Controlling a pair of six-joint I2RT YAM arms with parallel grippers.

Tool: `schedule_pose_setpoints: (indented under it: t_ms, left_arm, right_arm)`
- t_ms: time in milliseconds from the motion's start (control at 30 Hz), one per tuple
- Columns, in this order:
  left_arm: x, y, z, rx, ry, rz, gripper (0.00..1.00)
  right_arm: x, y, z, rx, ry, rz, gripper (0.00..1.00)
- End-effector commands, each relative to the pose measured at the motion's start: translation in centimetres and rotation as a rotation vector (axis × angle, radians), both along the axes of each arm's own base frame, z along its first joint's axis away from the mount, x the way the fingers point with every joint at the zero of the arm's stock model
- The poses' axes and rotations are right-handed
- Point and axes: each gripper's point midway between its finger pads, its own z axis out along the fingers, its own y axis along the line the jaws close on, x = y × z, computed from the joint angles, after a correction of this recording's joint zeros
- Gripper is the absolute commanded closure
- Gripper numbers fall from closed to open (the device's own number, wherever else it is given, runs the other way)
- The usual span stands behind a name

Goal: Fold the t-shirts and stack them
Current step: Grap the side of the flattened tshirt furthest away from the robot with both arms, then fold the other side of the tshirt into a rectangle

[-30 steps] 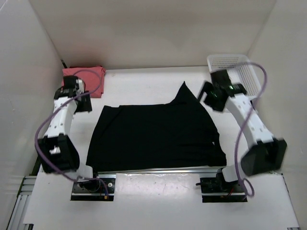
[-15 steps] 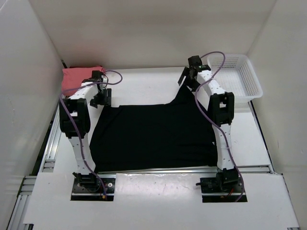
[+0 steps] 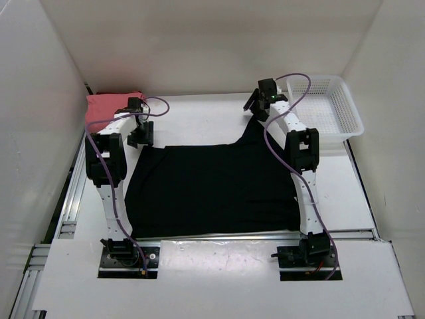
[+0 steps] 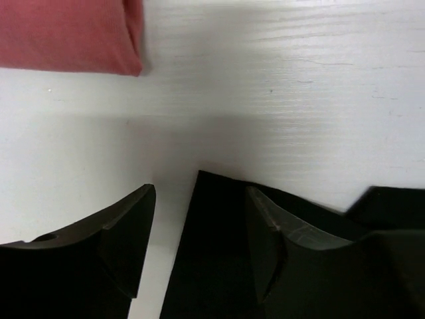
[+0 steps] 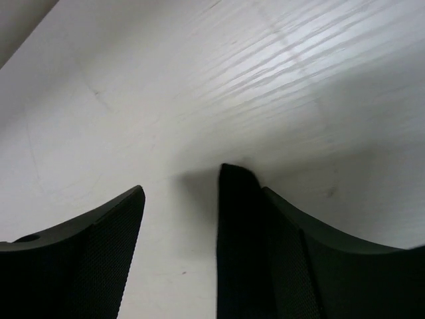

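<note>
Cloth: black shirt (image 3: 212, 193) flat mid-table; pink shirt (image 3: 106, 106) folded at far-left corner | Tools: my left gripper (image 4: 199, 193) spread wide astride the black shirt's far-left corner; right gripper (image 5: 202, 193) spread around its far-right tip; neither pinching | Handling: light, limp, saggy; I'd pinch those two corners deep.

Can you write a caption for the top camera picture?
Left gripper and right gripper at the black shirt's far corners.

pink shirt (image 4: 66, 33) cropped above, black shirt (image 4: 212, 266) cropped below
</note>
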Motion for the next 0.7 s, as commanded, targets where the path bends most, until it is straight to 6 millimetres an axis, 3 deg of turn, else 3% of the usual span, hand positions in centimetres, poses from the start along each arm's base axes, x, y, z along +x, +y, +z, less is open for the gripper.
schedule_pose_setpoints:
  t_ms: [0, 100, 133, 167, 233, 267, 300, 333, 433, 467, 500, 533, 567, 600, 633, 667]
  left_arm:
    - [-0.4, -0.7, -1.2, -0.039, 0.018, -0.016, 0.34]
    - [-0.7, -1.0, -1.5, -0.052, 0.029, -0.021, 0.48]
    - [-0.8, -1.0, -1.9, -0.052, 0.038, -0.020, 0.53]
    - [-1.1, -1.0, -2.1, -0.052, 0.047, -0.020, 0.58]
    - [-1.5, -1.0, -2.5, -0.052, 0.059, -0.020, 0.76]
    - [-2.0, -1.0, -2.9, -0.052, 0.073, -0.019, 0.81]
    - [-1.9, -1.0, -2.3, -0.052, 0.061, -0.020, 0.90]
    - [-2.2, -1.0, -2.3, -0.052, 0.064, -0.020, 0.90]
    - [-2.5, -0.1, -1.4, -0.028, 0.050, -0.002, 0.90]
    - [-2.4, 0.3, -0.7, -0.007, 0.035, 0.006, 0.90]
    - [-2.3, 0.8, 0.8, 0.017, 0.001, 0.016, 0.90]
    - [-2.1, 1.7, 2.2, 0.066, -0.028, 0.036, 0.90]
    - [-2.2, 2.1, 3.3, 0.087, -0.052, 0.046, 0.90]
    - [-2.3, 2.8, 6.0, 0.105, -0.109, 0.066, 0.90]
    - [-2.7, 3.4, 7.2, 0.136, -0.134, 0.083, 0.90]
    - [-3.1, 3.7, 8.5, 0.150, -0.158, 0.092, 0.90]
  right_arm:
    - [-0.3, 0.4, -0.9, 0.018, 0.019, -0.016, 0.31]
    - [-0.8, 0.3, -1.2, 0.015, 0.032, -0.017, 0.45]
    - [-0.8, 0.3, -1.2, 0.015, 0.032, -0.017, 0.57]
    - [-1.1, 0.6, -1.3, 0.005, 0.039, -0.015, 0.63]
    - [-1.2, 0.6, -1.1, 0.005, 0.039, -0.015, 0.79]
    - [-1.1, 0.6, -0.4, 0.008, 0.028, -0.014, 0.83]
    - [-1.5, 0.5, -0.9, 0.009, 0.049, -0.023, 0.87]
    - [-1.4, 0.6, -0.3, 0.012, 0.039, -0.023, 0.99]
    - [-2.3, 0.9, 1.7, 0.036, 0.036, 0.001, 1.00]
    - [-2.6, 1.1, 2.8, 0.048, 0.035, 0.011, 1.00]
    - [-3.9, 0.8, 2.6, 0.030, 0.071, 0.021, 1.00]
    - [-4.6, 0.8, 6.0, 0.036, 0.034, 0.048, 1.00]
    - [-5.6, 0.5, 7.2, 0.036, 0.034, 0.048, 1.00]
    - [-6.8, 0.4, 8.3, 0.035, 0.032, 0.070, 1.00]
    - [-9.8, -0.3, 10.4, 0.028, 0.031, 0.078, 1.00]
    - [-11.7, -0.4, 11.1, 0.014, 0.033, 0.102, 1.00]
